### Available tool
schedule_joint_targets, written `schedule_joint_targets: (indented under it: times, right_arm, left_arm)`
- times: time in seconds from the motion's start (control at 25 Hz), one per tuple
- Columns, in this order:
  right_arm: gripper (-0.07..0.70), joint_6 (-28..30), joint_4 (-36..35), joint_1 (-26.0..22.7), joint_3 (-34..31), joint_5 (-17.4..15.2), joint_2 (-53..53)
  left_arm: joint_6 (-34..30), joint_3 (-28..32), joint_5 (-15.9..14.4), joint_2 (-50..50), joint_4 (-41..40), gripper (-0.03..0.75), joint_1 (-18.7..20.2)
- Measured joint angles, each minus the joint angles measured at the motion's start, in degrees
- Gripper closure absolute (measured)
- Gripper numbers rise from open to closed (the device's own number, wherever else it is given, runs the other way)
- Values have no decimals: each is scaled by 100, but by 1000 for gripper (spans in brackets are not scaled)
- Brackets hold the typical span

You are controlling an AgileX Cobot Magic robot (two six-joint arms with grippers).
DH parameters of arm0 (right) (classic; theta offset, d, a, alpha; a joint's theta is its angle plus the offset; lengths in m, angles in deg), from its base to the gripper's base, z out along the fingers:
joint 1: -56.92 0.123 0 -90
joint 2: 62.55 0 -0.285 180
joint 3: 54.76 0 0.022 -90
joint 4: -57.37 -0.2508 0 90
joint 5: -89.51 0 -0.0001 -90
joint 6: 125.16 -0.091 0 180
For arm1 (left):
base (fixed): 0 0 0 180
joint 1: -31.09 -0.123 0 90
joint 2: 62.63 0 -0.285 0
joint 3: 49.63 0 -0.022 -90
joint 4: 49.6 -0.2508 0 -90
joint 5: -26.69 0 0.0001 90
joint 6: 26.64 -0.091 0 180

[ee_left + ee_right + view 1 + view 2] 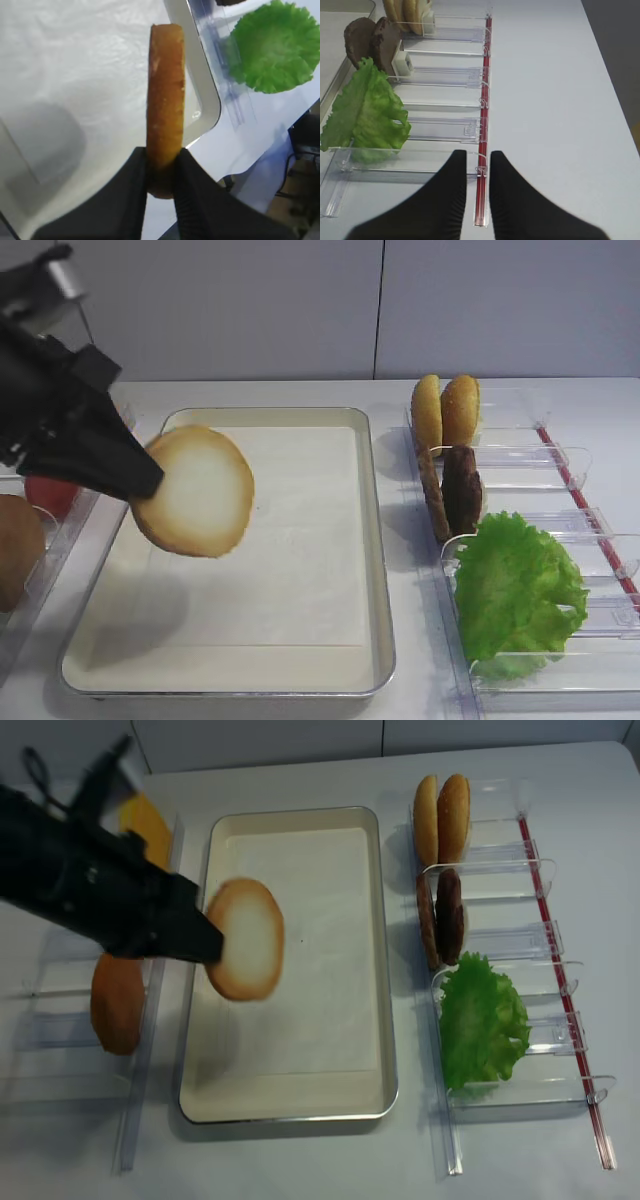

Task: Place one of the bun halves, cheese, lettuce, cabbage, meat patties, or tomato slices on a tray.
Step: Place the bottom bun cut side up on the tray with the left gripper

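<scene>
— Two black fingers [137,200] of our left gripper [160,187] are clenched on the left edge of the bun half [165,95]. We hold it on edge, gripped only at the rim, with most of the disc sticking out past the fingertips.

— Where does that put it?

— In the air over the left part of the tray [378,540], pale cut face toward the overhead camera, its shadow falling on the paper liner [300,540] below. It isn't touching the liner yet, as far as we can tell.

— And our right gripper [478,200]?

— Parked over the table by the red strip of the clear racks [445,75], nothing between its jaws, which stand nearly together with a narrow gap. The lettuce [365,115], the meat patties [372,42] and the two small orange buns [445,410] sit in those racks, well apart from us.

— What could go wrong?

— We pinch so little of the bun that it may pivot or slip free if we swing. If we let go from this height while it's on edge, it could roll, or land leaning on the tray's left wall. We'd judge it safer to lower and tilt it flat first.
</scene>
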Motion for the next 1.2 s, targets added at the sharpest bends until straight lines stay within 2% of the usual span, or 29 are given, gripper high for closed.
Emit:
schedule_joint_targets:
  times: [0.08, 0.2, 0.36, 0.84, 1.2]
  right_arm:
    - [489, 0, 0, 0, 0, 0, 0]
    - [489, 0, 0, 0, 0, 0, 0]
    - [489, 0, 0, 0, 0, 0, 0]
    - [489, -12, 0, 0, 0, 0, 0]
    - [489, -12, 0, 0, 0, 0, 0]
  left_arm:
    - [-58, 0, 0, 306, 12, 603, 192]
    - [-216, 0, 40, 782, 114, 603, 282]
    - [-712, 0, 123, 1379, 746, 603, 291]
    - [-915, 0, 189, 2021, 893, 603, 291]
    - [-928, -10, 193, 2089, 906, 603, 291]
